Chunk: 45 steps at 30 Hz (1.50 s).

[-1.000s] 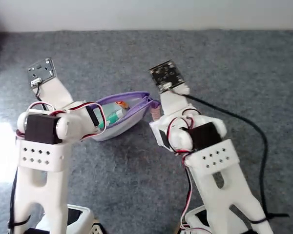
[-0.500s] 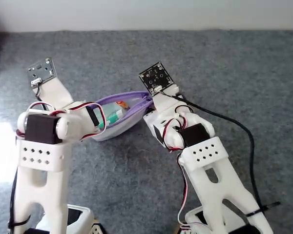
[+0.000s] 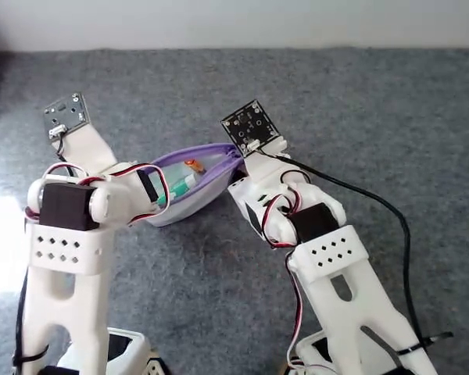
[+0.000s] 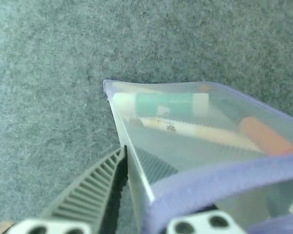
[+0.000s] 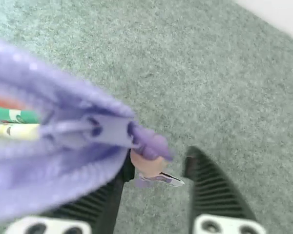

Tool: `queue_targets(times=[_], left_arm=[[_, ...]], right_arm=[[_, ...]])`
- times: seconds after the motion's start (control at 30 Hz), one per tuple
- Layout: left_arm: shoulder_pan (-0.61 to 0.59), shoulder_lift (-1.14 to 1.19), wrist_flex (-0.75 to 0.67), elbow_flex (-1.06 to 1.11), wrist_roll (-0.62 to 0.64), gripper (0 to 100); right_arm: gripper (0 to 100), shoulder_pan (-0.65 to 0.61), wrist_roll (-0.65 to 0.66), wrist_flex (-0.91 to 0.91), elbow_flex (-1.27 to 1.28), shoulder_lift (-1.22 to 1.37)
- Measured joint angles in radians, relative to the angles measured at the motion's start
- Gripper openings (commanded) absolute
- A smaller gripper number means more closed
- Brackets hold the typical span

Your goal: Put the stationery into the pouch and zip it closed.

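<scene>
A translucent soft plastic pouch with a purple fabric zip band lies on grey carpet between 2 white robot arms, its mouth unzipped. Inside we see 3 items: a green and white tube, a cream pencil and an orange stick. The left gripper pinches the pouch's end wall between closed fingers. The right gripper is spread apart, with the purple zip pull lying between its fingers, unclamped. We judge the pouch light, floppy and slick, so 1 end needs anchoring while the small pull tab is pinched. We find no readable print; the marks on the pencil are too small.
</scene>
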Motion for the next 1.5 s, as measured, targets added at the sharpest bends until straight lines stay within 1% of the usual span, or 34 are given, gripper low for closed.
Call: queue_targets(times=[0.17,0.23,0.3,0.4,0.47,0.53,0.63,0.77,0.87,1.0,1.2,1.4,1.43,1.5], left_arm=[[0.0,0.0,0.0,0.0,0.0,1],[0.0,0.0,0.0,0.0,0.0,1],[0.0,0.0,0.0,0.0,0.0,1],[0.0,0.0,0.0,0.0,0.0,1],[0.0,0.0,0.0,0.0,0.0,1],[0.0,0.0,0.0,0.0,0.0,1],[0.0,0.0,0.0,0.0,0.0,1],[0.0,0.0,0.0,0.0,0.0,1],[0.0,0.0,0.0,0.0,0.0,1],[0.0,0.0,0.0,0.0,0.0,1],[0.0,0.0,-0.005,0.0,0.0,1],[0.0,0.0,-0.009,0.002,0.002,1],[0.0,0.0,-0.011,0.002,0.002,1],[0.0,0.0,-0.011,0.002,0.002,1]], right_arm=[[21.9,0.0,0.0,0.0,0.003,-0.026],[23.7,0.0,0.014,0.0,0.003,-0.035],[22.7,0.0,0.054,0.0,0.003,-0.044],[17.2,0.0,0.1,0.0,0.003,-0.06],[14.0,0.0,0.112,0.0,0.003,-0.074],[13.6,0.0,0.115,0.0,0.003,-0.08],[17.3,-0.006,0.118,0.0,0.003,-0.08],[25.4,-0.012,0.12,0.0,0.003,-0.08],[28.0,-0.012,0.147,0.051,0.003,-0.08],[28.1,-0.014,0.172,0.087,0.003,-0.08],[28.1,-0.014,0.176,0.087,0.021,-0.064],[28.0,-0.015,0.176,0.028,0.021,-0.035],[27.4,-0.015,0.176,0.025,0.021,-0.032],[23.2,-0.015,0.176,0.023,0.021,-0.032]])
